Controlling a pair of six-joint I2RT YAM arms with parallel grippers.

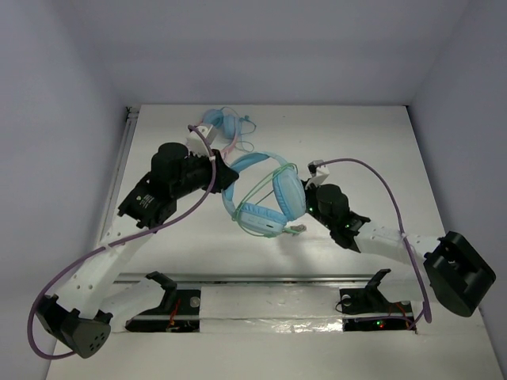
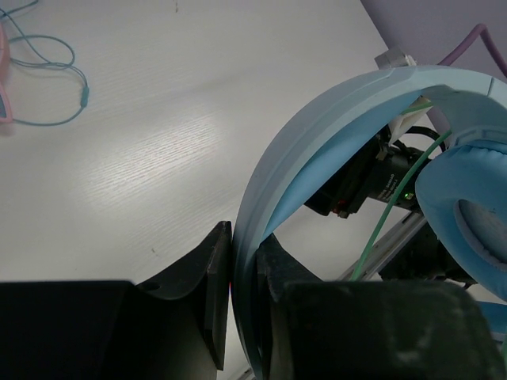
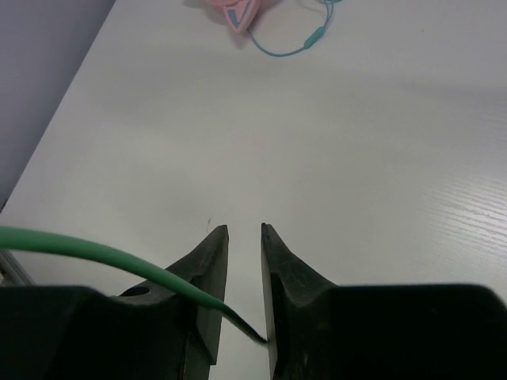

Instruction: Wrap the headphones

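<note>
The left gripper (image 2: pixel 244 233) is closed hard on the blue headband (image 2: pixel 317 119) of the headphones (image 1: pixel 288 193), both fingers pressed flat against the band near one end. That holds the headphones in the middle of the surface (image 3: pixel 356 142), between the two arms, with the cups hanging toward the right arm. I cannot tell whether the lower cup rests on the surface. Beyond the left gripper, at the far side, lies a smaller pair with a pink band (image 1: pixel 219 124), apart from the work.

The pale green cable (image 3: pixel 95 252) already seems to loop around the band and cups, so I judge the wrapping is partly done.

The right gripper (image 3: pixel 244 228) sits just beside the cups with its jaws narrowly apart. The cable runs in from its left and ends low in the gap, against the right finger. The gap looks wider than the cable, so the cable is threaded through, not pinched.

To do this turn well:
- The left grip should stay firm and steady, since it acts as the anchor.
- The right gripper should close enough to guide the cable before it pulls, or the cable may slip out.
- The pull should be gentle and even.
- The new turn should lie beside the earlier loops, not across them.
- The slack should stay away from the cup edges, where it could snag.
</note>
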